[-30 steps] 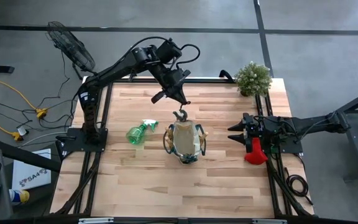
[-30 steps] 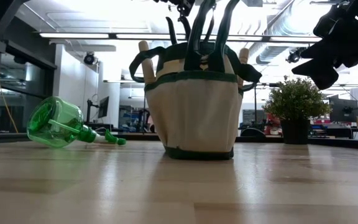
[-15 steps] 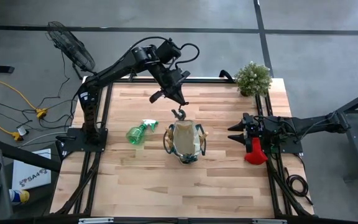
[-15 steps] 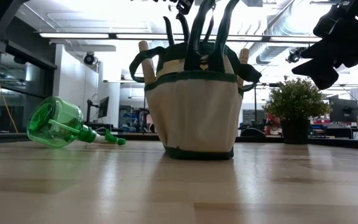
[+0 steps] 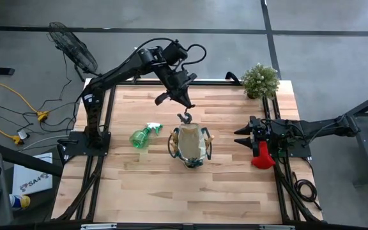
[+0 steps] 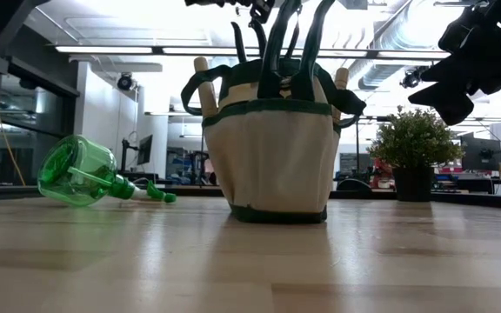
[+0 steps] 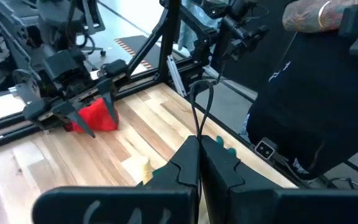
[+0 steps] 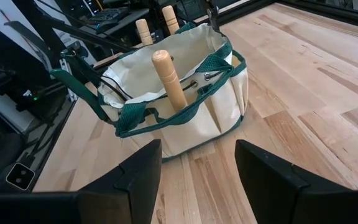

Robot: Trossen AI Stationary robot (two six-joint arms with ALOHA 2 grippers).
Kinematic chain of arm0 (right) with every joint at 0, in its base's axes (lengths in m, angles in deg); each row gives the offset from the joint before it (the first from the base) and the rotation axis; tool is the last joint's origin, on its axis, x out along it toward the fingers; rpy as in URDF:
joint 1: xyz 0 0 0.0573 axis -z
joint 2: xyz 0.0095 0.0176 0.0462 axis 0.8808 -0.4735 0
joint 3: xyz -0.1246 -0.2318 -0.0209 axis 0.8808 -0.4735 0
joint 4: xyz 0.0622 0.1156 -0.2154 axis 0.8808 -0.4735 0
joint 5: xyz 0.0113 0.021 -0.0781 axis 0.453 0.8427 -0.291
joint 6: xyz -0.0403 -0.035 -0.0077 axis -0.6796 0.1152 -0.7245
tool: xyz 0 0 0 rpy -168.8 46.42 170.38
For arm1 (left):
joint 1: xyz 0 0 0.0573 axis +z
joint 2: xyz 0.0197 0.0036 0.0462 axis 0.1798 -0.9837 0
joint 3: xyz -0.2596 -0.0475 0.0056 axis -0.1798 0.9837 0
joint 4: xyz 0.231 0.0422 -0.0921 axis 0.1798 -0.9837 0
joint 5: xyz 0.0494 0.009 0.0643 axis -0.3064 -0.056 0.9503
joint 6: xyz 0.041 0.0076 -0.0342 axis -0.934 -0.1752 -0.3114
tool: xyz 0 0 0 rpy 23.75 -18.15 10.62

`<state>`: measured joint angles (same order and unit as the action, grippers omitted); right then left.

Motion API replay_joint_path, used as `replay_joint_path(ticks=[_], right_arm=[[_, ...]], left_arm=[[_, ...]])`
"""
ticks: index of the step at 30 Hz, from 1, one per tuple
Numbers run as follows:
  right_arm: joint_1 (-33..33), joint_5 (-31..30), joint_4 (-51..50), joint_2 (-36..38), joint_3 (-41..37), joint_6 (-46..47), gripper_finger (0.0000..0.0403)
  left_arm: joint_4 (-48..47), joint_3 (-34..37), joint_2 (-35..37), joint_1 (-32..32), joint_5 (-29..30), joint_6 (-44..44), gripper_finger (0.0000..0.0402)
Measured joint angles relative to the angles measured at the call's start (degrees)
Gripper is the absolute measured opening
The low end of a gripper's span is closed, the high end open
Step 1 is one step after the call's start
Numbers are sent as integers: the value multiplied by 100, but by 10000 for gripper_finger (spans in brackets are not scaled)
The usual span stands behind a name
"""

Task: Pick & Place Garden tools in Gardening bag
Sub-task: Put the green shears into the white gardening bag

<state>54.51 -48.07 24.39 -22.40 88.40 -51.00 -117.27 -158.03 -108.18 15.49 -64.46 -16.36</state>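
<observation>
The beige gardening bag [image 5: 189, 145] with green trim stands upright at the table's middle and also shows in the low view [image 6: 272, 148]. Wooden handles [image 8: 168, 78] and dark tool handles [image 6: 277, 43] stick up out of it. A green spray bottle [image 5: 142, 135] lies on its side to the bag's left. A red glove [image 5: 261, 156] lies at the right edge. My left gripper [image 5: 183, 102] is shut and hangs above the table just beyond the bag's far side. My right gripper [image 8: 197, 180] is open at the right edge, pointing at the bag.
A potted plant [image 5: 259, 80] stands at the far right corner. A person in dark clothing [image 7: 303, 93] stands beyond the table's edge in the left wrist view. Bare wood lies in front of the bag toward the near edge [image 5: 184, 198].
My left gripper has hardly moved. The bag, spray bottle and right arm have kept still.
</observation>
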Motion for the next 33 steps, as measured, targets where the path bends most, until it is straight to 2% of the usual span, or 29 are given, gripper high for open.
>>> replay_joint_path(ticks=[33], right_arm=[[-1, -2, 2, 0, 0, 0, 197]], left_arm=[[-50, 2, -587, 116, -308, 15, 0]])
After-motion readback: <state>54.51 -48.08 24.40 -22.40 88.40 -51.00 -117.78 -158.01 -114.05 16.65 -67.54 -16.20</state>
